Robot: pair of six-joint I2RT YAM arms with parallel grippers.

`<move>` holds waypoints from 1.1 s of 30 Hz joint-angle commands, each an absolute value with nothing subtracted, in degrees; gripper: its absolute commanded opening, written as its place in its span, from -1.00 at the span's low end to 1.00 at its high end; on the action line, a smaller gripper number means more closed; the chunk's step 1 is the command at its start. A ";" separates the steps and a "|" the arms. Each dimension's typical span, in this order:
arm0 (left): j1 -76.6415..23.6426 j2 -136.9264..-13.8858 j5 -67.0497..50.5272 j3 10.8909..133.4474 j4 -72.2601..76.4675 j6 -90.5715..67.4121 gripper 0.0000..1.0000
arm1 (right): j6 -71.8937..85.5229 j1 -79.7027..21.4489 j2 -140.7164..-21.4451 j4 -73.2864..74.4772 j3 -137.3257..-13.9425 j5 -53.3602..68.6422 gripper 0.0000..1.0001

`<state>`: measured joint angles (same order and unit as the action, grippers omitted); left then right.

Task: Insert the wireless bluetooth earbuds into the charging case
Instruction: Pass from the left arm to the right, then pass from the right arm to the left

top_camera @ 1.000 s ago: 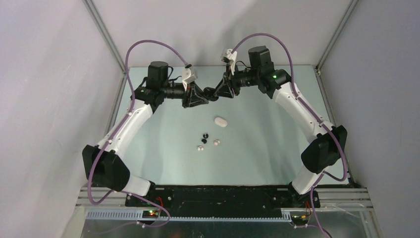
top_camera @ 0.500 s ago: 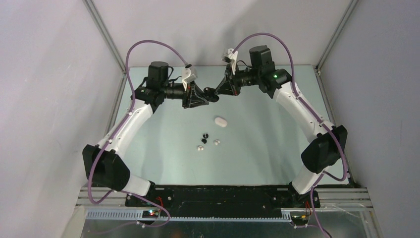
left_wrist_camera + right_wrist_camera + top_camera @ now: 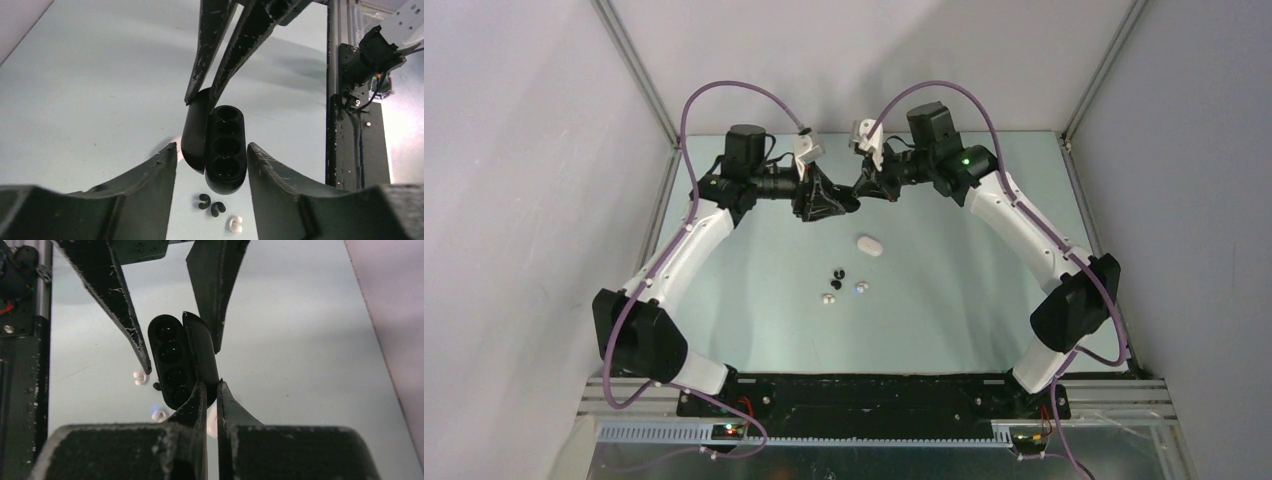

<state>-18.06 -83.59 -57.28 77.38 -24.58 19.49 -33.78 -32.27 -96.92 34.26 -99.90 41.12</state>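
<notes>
A black charging case [image 3: 227, 150] hangs in the air between both grippers, with its lid [image 3: 194, 130] partly open and its round sockets empty. My left gripper [image 3: 210, 146] spans the case body and lid, its fingers open on either side. My right gripper [image 3: 211, 385] is pinched on the lid's edge [image 3: 202, 355]. In the top view the two grippers meet at the case [image 3: 852, 198] above the far middle of the table. Two black earbuds [image 3: 203, 201] [image 3: 216, 208] and two white earbuds [image 3: 234, 224] lie on the table below. The top view shows both white buds [image 3: 828, 297] [image 3: 861, 288].
A white oval case [image 3: 870, 245] lies shut on the table just below the grippers, next to the buds. The black base rail [image 3: 864, 392] runs along the near edge. Grey walls enclose the pale green table [image 3: 944, 300].
My right gripper and wrist have turned a little. The left arm has stayed almost still. The buds and the white case have not moved.
</notes>
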 commanded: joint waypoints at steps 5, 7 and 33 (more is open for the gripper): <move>-17.73 -79.36 -51.92 76.37 -23.24 16.90 0.32 | -42.89 -33.89 -93.84 35.05 -100.69 33.62 -1.00; -17.39 -77.77 -51.22 75.51 -23.29 15.86 0.33 | -44.33 -34.14 -93.60 35.49 -100.60 32.85 -1.00; -16.88 -84.81 -54.16 82.69 -23.26 -6.45 -0.08 | -57.56 -39.82 -90.55 37.46 -98.94 27.05 -1.00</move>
